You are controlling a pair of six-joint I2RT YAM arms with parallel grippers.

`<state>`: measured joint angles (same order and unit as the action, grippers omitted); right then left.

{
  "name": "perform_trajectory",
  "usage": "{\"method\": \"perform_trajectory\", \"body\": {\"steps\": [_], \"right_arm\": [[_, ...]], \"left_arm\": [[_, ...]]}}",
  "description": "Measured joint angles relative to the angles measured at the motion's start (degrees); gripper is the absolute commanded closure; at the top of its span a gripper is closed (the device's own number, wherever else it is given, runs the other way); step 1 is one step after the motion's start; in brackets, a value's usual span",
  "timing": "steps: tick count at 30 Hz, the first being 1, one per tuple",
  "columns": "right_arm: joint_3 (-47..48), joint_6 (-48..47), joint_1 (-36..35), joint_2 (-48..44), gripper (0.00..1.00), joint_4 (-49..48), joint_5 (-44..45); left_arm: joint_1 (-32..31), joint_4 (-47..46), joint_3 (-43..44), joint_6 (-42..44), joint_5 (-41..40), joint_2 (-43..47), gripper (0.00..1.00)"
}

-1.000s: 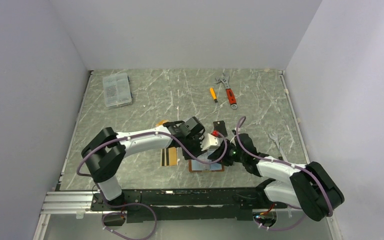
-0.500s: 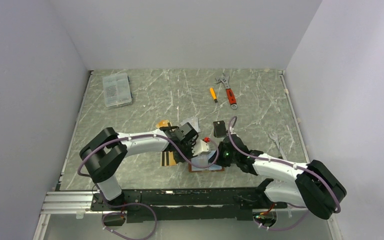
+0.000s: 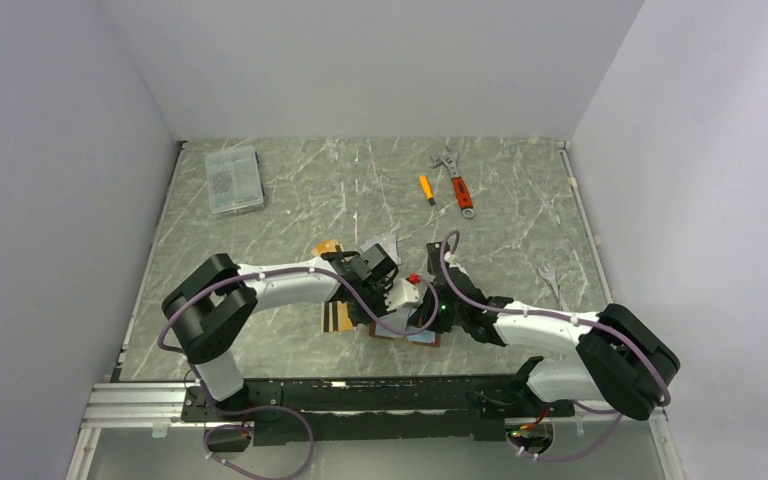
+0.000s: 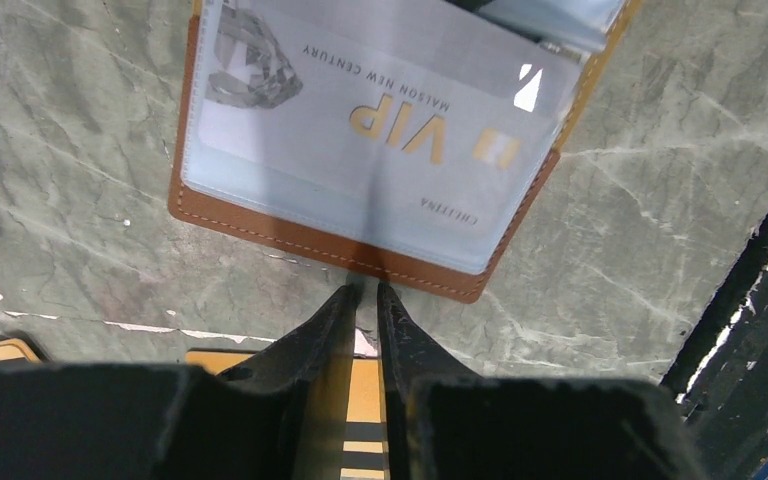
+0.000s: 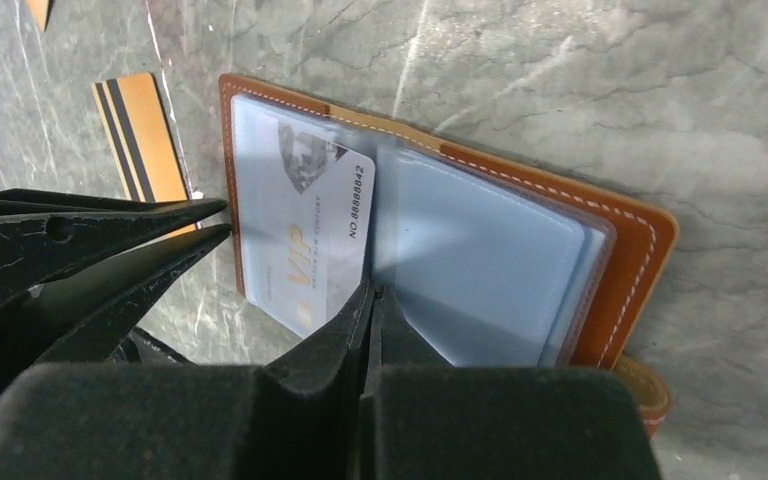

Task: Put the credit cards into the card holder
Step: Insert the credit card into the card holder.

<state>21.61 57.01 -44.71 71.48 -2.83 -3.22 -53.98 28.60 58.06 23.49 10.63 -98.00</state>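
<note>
The card holder (image 3: 408,337) lies open near the front edge, tan leather with clear sleeves (image 5: 480,260). A silver VIP card (image 4: 380,130) sits in its left sleeve and also shows in the right wrist view (image 5: 310,240). My left gripper (image 4: 365,290) is slightly open, with its tips at the holder's outer edge, above the gold black-striped card (image 4: 365,400) on the table. My right gripper (image 5: 375,292) is shut, with its tips on the sleeves at the middle fold. In the top view the left gripper (image 3: 372,310) and right gripper (image 3: 428,318) meet over the holder.
An orange card (image 3: 327,246) and a silver card (image 3: 381,245) lie behind the left wrist. A black object (image 3: 439,257) lies just behind the grippers. A clear box (image 3: 233,180), a screwdriver (image 3: 426,189), a red-handled wrench (image 3: 458,182) and a spanner (image 3: 552,284) lie farther off.
Both grippers have come down and toward the front onto the holder. The right gripper has slid left, and the holder has shifted slightly left.
</note>
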Motion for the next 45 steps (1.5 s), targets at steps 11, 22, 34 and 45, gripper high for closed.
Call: {"method": "perform_trajectory", "body": {"steps": [11,22,34,45], "right_arm": [[1.29,-0.2,0.9,0.28,1.0,-0.46,-1.33],[1.01,0.63,3.8,4.28,1.0,-4.68,-3.58],[0.94,2.71,3.85,9.11,1.0,-11.89,-6.51],[0.94,1.33,7.65,-0.46,0.62,-4.46,-7.3]], "left_arm": [[0.0,0.87,0.92,0.07,0.04,-0.63,0.8],[0.0,0.35,0.46,0.9,0.13,-0.31,0.8],[0.0,0.35,0.46,1.42,0.24,-0.37,0.8],[0.63,2.01,3.23,2.86,-1.42,-0.13,0.76]]}}
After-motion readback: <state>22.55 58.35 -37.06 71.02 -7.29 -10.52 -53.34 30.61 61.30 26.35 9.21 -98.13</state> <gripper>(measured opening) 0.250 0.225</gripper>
